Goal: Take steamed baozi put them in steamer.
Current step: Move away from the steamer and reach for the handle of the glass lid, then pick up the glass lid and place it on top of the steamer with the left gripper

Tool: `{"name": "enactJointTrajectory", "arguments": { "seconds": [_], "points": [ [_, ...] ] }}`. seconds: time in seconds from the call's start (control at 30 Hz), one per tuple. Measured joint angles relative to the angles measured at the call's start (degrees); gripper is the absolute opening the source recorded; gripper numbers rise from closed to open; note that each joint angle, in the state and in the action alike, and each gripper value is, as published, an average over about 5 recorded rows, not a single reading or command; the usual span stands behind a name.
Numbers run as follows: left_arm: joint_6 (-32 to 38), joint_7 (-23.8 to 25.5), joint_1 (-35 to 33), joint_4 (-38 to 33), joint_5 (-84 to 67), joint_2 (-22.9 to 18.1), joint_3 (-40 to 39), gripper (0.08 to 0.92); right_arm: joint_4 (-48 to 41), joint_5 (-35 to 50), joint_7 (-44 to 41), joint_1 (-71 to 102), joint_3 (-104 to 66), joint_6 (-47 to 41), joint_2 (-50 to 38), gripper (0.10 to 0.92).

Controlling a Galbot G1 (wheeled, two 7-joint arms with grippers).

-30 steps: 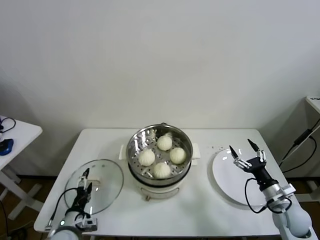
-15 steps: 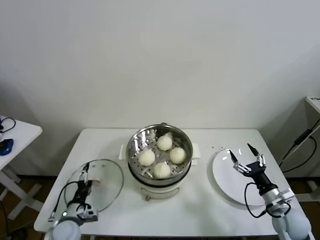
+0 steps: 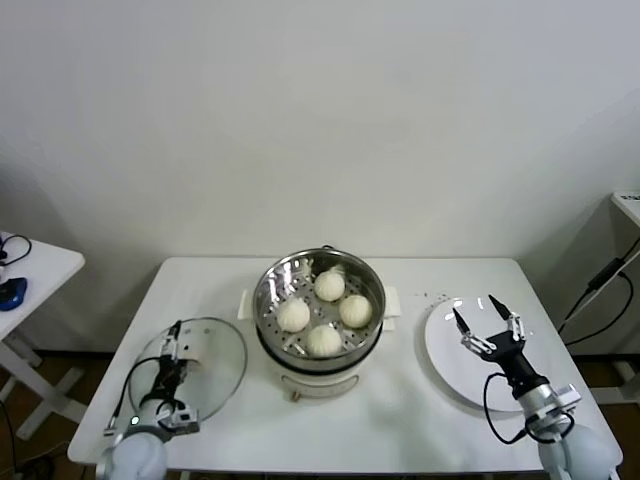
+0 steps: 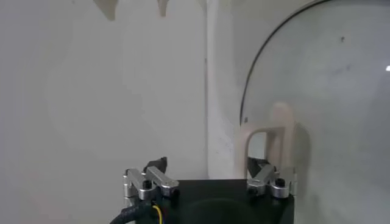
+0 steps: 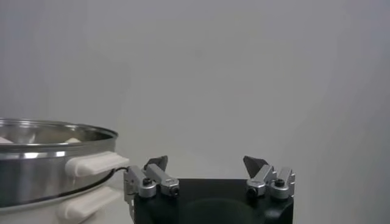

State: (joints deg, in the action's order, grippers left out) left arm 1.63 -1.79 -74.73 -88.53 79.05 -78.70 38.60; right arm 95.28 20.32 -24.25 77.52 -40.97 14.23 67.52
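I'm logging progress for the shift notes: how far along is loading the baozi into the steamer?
Loading looks finished: four baozi sit in the steamer and the plate is bare. Nothing is in hand: the right gripper is open above the plate, the left gripper open at the glass lid. Possibly only covering remains.

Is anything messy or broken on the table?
Nothing looks wrong. All four baozi sit neatly inside the steamer, the glass lid lies flat beside it, and the white plate is bare. No spills.
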Motion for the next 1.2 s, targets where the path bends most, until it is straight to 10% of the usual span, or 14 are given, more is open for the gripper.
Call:
{"name": "enactJointTrajectory", "arguments": {
  "seconds": [0.73,1.2],
  "points": [
    [0.98,-0.99,0.16,1.9,-2.21,-0.23,0.1,0.174,-0.83,-1.28,-0.39,-0.74,0.12,-0.02,1.12,0.823],
    [-5.07,-1.43,-3.92,-6.63,-1.87,-0.17,0.49,0.159,-2.15,-1.69,0.04,-2.19,1.28,0.45,0.16,0.823]
  ]
}}
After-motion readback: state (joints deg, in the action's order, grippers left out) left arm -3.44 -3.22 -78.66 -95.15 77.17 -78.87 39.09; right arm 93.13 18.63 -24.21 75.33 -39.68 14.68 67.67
